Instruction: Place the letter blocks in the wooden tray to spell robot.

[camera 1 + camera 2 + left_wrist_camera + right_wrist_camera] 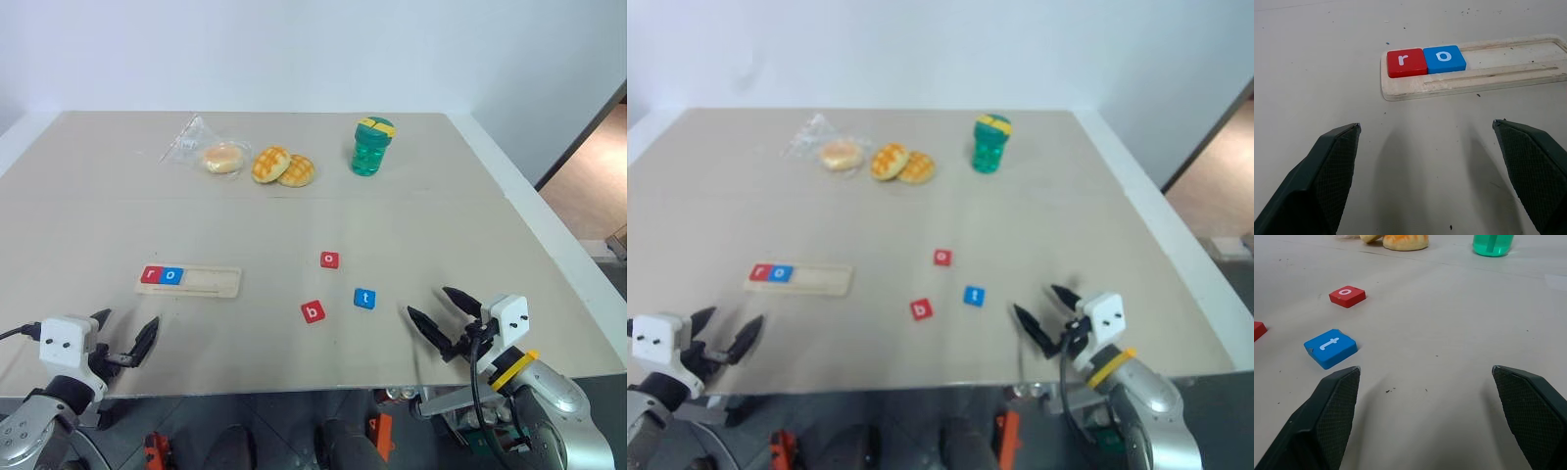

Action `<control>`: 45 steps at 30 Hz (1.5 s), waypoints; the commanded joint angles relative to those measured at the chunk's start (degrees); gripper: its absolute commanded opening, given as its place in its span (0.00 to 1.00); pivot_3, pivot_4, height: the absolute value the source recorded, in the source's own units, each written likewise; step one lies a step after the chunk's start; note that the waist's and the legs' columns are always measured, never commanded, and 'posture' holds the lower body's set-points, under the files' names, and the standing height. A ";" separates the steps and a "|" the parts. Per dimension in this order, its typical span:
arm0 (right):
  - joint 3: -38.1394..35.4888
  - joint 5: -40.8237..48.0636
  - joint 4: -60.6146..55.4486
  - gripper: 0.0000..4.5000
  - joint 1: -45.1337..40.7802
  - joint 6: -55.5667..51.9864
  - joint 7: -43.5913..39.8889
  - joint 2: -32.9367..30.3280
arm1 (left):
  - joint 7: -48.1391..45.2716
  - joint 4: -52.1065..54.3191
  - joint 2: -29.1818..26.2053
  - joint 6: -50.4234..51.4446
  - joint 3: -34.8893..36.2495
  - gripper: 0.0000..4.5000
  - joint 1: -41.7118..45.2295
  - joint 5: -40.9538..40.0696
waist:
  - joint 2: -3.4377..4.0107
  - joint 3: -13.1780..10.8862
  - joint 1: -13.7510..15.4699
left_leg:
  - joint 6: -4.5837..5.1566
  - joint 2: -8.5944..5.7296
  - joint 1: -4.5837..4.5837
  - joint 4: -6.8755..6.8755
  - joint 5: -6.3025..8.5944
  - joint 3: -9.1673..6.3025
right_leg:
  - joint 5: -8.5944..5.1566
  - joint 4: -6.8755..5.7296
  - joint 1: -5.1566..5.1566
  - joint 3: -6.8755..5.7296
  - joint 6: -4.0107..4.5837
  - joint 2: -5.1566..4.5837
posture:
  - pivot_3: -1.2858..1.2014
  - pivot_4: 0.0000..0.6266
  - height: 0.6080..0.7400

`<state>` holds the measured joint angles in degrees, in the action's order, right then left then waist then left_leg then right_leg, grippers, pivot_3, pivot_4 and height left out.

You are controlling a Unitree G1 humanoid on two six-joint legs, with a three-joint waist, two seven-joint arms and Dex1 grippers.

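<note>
Currently the wooden tray [188,281] (holding 2 tiles) lies ahead of the open, empty left end effector [125,339].

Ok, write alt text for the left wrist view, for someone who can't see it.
A pale wooden tray lies on a beige table, with a red r block and a blue o block side by side at one end and the rest of its groove empty. In front, the left gripper is open and holds nothing.
</note>
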<state>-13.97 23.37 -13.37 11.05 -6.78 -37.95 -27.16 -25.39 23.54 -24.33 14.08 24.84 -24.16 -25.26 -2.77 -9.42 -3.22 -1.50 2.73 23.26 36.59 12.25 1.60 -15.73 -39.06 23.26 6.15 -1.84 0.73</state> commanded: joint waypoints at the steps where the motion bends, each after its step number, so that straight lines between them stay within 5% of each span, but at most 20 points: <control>1: -0.88 0.94 -0.91 0.99 -0.15 0.46 -0.75 -0.49 | -0.94 1.08 -0.94 -0.93 1.90 1.00 0.73 -0.94 | 0.00 0.00 0.00 | 0.00 0.00 0.00 0.00 0.00 0.00 | 0.00 0.00 0.00 0.00 0.00 0.00 | 0.52 0.24 1.00; 11: -0.27 0.22 0.05 0.99 -0.86 0.96 -3.19 -1.39 | -6.83 -1.85 -3.00 -2.78 2.86 1.00 2.54 -2.80 | 0.00 0.00 0.00 | 0.00 0.00 0.00 0.00 0.00 0.02 | 0.00 0.00 0.00 -0.03 0.02 0.01 | 0.52 0.24 1.00; 15: 3.33 2.46 -1.89 0.99 -4.65 -3.92 -10.21 -6.62 | -17.14 -7.12 -12.39 -5.54 -0.53 1.00 7.53 0.62 | 0.03 -0.03 0.01 | 0.06 -0.03 -0.01 0.02 -0.04 0.06 | 0.04 -0.01 -0.01 -0.08 0.07 0.02 | 0.52 0.24 1.00; 23: 13.57 2.82 -2.72 0.99 -20.44 -10.90 -15.63 -8.92 | -43.65 -33.26 -26.72 -8.10 -14.54 1.00 40.10 2.55 | 0.07 -0.21 0.44 | 0.28 0.02 0.05 0.00 -0.36 0.04 | 0.33 -0.01 0.11 -0.38 0.39 0.19 | 0.52 0.24 1.00; 32: 21.64 1.36 1.26 0.99 -30.56 -9.35 -20.43 -4.13 | -66.17 -64.94 -21.57 -20.22 -31.66 1.00 67.45 13.96 | 0.09 -0.20 0.61 | 0.21 0.00 0.61 -0.03 0.05 -0.23 | 0.23 -0.03 0.42 -0.53 0.29 0.32 | 0.52 0.24 1.00; 36: 21.48 0.33 2.44 0.99 -32.88 -8.68 -19.29 -3.11 | -67.11 -75.08 -18.57 -24.83 -35.42 1.00 74.92 16.08 | 0.09 -0.20 0.66 | 0.21 -0.02 1.47 0.26 0.05 -0.51 | 0.26 -0.12 1.04 -0.80 0.30 0.27 | 0.52 0.24 1.00; 45: 20.94 -0.31 -1.76 0.99 -28.84 -9.27 -16.01 -3.27 | -67.11 -82.99 -16.96 -31.66 -45.11 1.00 80.73 14.47 | 0.10 -0.20 0.68 | 0.21 -0.05 1.54 0.54 0.05 -0.96 | 0.28 -0.25 0.88 -1.22 0.33 0.23 | 0.52 0.24 1.00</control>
<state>8.49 23.09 -12.41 -18.05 -16.33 -54.49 -30.00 -91.79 -59.13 -41.16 -16.31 -19.55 55.47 -9.86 -2.67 -9.62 -2.54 -1.29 2.68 24.81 37.25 12.30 0.59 -15.44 -39.36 24.10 4.88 -1.51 0.98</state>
